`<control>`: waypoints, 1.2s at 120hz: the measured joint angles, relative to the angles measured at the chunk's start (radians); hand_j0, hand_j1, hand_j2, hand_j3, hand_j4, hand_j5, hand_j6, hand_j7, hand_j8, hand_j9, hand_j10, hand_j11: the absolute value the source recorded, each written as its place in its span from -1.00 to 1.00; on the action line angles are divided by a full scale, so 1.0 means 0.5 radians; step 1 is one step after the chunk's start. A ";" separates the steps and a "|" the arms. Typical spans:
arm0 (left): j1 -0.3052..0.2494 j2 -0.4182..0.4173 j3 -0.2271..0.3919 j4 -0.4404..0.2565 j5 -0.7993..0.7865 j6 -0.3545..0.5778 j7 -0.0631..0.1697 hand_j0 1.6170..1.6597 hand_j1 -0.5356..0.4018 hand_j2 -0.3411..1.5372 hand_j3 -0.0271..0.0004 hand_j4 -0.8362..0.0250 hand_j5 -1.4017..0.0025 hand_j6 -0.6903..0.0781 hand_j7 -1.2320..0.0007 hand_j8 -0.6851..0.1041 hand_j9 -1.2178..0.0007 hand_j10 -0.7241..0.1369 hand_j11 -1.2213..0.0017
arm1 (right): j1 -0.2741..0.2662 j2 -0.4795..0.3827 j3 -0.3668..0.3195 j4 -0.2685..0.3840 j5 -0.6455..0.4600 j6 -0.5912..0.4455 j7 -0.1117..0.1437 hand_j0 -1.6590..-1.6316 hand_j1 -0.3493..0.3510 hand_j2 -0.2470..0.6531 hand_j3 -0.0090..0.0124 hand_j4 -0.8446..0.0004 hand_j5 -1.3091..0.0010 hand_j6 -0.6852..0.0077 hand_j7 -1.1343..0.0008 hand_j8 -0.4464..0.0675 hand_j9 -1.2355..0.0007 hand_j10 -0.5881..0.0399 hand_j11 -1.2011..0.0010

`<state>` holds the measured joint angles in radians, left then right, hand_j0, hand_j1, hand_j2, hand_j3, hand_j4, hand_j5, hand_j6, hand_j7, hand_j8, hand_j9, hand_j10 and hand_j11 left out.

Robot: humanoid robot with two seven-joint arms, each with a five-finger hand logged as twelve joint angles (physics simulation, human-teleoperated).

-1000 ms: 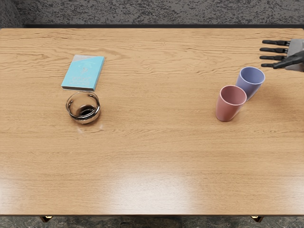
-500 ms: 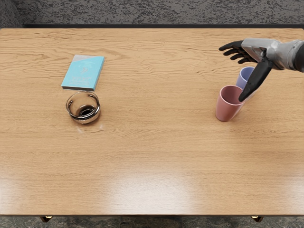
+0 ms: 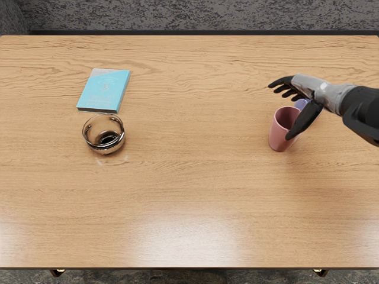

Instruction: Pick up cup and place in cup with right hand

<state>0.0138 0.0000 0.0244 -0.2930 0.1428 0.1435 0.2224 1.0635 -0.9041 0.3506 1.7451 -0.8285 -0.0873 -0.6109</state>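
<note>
Reaching in from the picture's right edge, the right robot hand [image 3: 309,93] hangs over the 2 cups with nothing in its grasp. Its fingers [image 3: 283,82] are extended in a loose row towards the picture's left, slightly bent, and its long black thumb [image 3: 303,122] is spread well away from them, slanting down across the pink cup's rim. The thumb may be touching that rim or merely passing above it; the view from overhead doesn't settle which.

The pink cup [image 3: 278,134] stands upright on the right part of the wooden counter [image 3: 189,183], mouth up, with part of its inside showing between the fingers and the thumb. Just behind it and a little to the right is the blue cup [image 3: 301,105], mostly hidden by the hand and the pink cup, so only a bit of its upper part shows. The cups are separate, neither placed inside the other.

Well apart from them, on the left part of the counter, a clear glass bowl [image 3: 104,141] sits upright, dark at its bottom. Just beyond it lies a light blue book [image 3: 105,90], flat, its cover up and its dark lower edge close to the bowl's rim.
</note>
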 joint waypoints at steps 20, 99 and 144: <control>0.000 0.000 0.000 0.000 0.000 0.000 0.000 0.92 0.89 -0.64 0.97 0.94 1.00 0.80 1.00 0.74 1.00 0.68 1.00 | 0.007 0.026 -0.052 -0.028 -0.016 -0.019 0.000 -0.93 -0.24 -0.54 -0.16 0.46 0.55 0.31 0.49 -0.15 0.53 0.15 0.52; 0.000 0.000 0.000 0.000 0.000 0.000 0.000 0.92 0.89 -0.64 0.97 0.94 1.00 0.80 1.00 0.74 1.00 0.68 1.00 | -0.060 0.218 -0.097 -0.256 -0.177 -0.246 0.000 -0.93 -0.18 -0.55 -0.16 0.42 0.52 0.27 0.45 -0.22 0.49 0.10 0.48; 0.000 0.000 0.000 0.000 0.000 0.000 0.000 0.92 0.89 -0.64 0.97 0.94 1.00 0.80 1.00 0.74 1.00 0.68 1.00 | -0.087 0.223 -0.144 -0.270 -0.185 -0.252 0.000 -0.93 -0.20 -0.55 -0.16 0.43 0.53 0.28 0.46 -0.20 0.50 0.11 0.49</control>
<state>0.0138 0.0000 0.0244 -0.2930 0.1428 0.1436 0.2223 1.0200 -0.7925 0.2787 1.6104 -0.9212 -0.2133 -0.6109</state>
